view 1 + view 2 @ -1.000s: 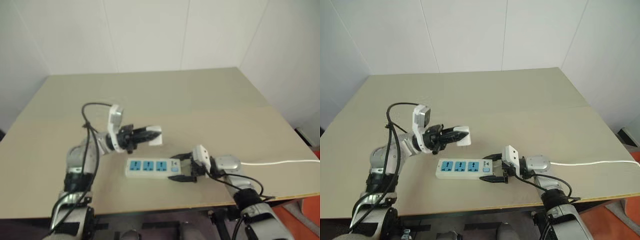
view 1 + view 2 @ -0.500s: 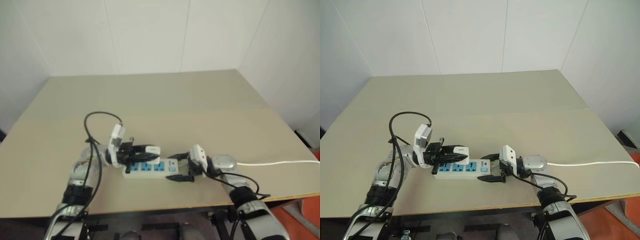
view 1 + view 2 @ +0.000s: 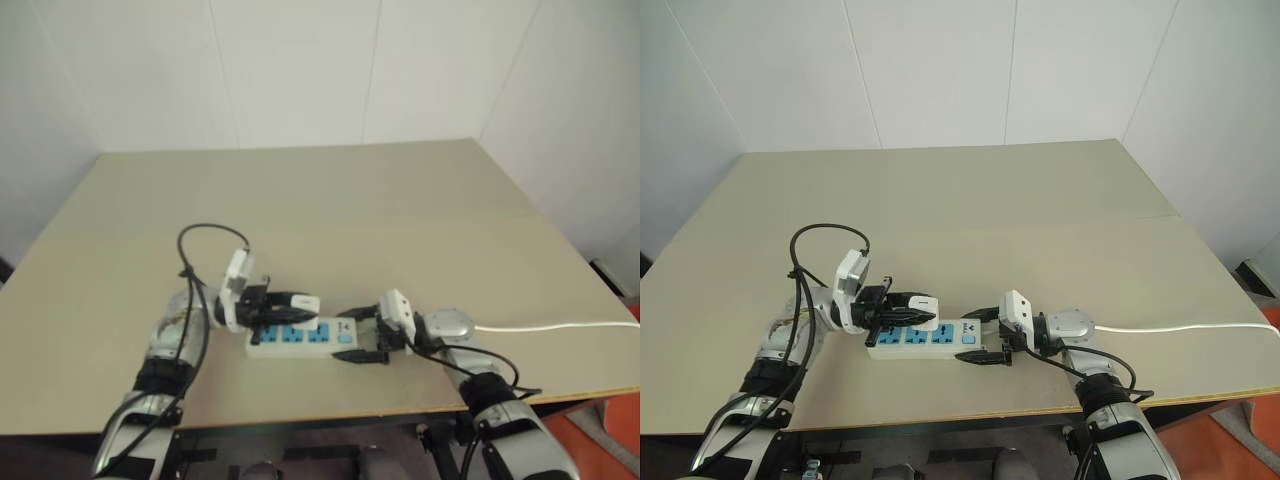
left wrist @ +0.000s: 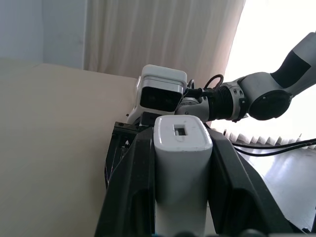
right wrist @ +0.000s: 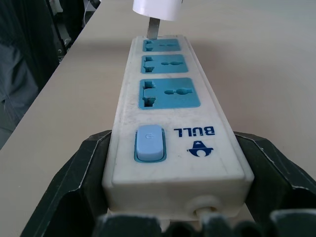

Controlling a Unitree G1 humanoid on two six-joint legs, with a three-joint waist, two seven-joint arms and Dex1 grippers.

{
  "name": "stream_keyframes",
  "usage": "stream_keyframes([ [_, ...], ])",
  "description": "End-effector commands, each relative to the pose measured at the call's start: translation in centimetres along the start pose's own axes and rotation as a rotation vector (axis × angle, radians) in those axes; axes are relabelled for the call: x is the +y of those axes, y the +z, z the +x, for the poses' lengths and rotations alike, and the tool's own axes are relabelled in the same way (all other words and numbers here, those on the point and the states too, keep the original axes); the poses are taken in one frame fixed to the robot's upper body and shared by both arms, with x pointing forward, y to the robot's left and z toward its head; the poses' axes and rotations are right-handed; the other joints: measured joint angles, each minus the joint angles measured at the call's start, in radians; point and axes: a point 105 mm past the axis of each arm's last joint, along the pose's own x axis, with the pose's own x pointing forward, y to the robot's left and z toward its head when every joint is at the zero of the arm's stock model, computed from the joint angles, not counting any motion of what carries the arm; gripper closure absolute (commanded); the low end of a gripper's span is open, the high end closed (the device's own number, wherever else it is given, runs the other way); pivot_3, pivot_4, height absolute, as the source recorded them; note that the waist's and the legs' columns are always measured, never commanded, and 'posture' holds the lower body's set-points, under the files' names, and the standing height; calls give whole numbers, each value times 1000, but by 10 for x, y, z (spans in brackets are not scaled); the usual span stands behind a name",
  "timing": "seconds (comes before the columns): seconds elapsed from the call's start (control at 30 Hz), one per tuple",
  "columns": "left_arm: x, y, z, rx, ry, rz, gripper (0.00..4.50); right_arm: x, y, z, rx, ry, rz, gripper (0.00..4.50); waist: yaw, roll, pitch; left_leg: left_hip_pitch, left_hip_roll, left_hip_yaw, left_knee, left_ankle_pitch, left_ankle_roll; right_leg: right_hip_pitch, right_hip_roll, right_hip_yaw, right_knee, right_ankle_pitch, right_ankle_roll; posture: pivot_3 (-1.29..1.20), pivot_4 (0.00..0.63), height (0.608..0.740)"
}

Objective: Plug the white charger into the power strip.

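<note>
Left eye view: the power strip (image 3: 293, 340) lies on the beige counter (image 3: 330, 210) near its front edge, roughly midway along it. The left gripper (image 3: 290, 304) has its jaws closed on the white charger (image 3: 305, 303), which is held above the strip's middle and right sockets. The right gripper (image 3: 362, 335) straddles the strip's switch end, one black finger on each long side. A white cable (image 3: 560, 325) runs off toward the counter's right edge.

Left wrist view: both black fingers (image 4: 133, 182) press against the sides of the charger (image 4: 181, 163), which stands upright between them.

Right wrist view: the strip (image 5: 168, 123) stretches away between the right jaws, whose fingers (image 5: 84, 182) touch both its sides, closed on its switch end. A metal prong under the charger (image 5: 158, 7) hangs above the strip, in line with the farthest blue socket in this view; it has not entered a slot.
</note>
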Motion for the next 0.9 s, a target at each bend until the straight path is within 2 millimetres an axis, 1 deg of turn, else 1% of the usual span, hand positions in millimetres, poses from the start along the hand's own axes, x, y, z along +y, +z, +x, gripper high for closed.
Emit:
stream_keyframes([
  [0.03, 0, 2, 5, -8, -10, 47, 3490, 5, 3, 7, -5, 37, -18, 1095, 0, 0, 0, 0, 0, 0, 0, 0, 0, 0, 0, 0, 0, 0, 0, 0, 150, 740],
  [0.3, -1, -13, 16, 20, -42, 67, 3490, 6, 2, 8, -1, 37, -20, 1095, 0, 0, 0, 0, 0, 0, 0, 0, 0, 0, 0, 0, 0, 0, 0, 0, 150, 740],
  [0.4, -3, -20, 16, 41, -57, 69, 3490, 5, 3, 7, 0, 33, -22, 1095, 0, 0, 0, 0, 0, 0, 0, 0, 0, 0, 0, 0, 0, 0, 0, 0, 150, 740],
  [0.7, 3, -24, 14, 43, -31, 60, 3490, 7, 1, 6, 4, 27, -19, 1095, 1, 0, 0, 0, 0, 0, 0, 0, 0, 0, 0, 0, 0, 0, 0, 0, 150, 740],
  [0.9, 5, -27, 18, 31, -24, 55, 3490, 7, 1, 7, 5, 28, -18, 1095, 2, 0, 0, 0, 0, 0, 0, 0, 0, 0, 0, 0, -1, 0, 0, 0, 150, 740],
])
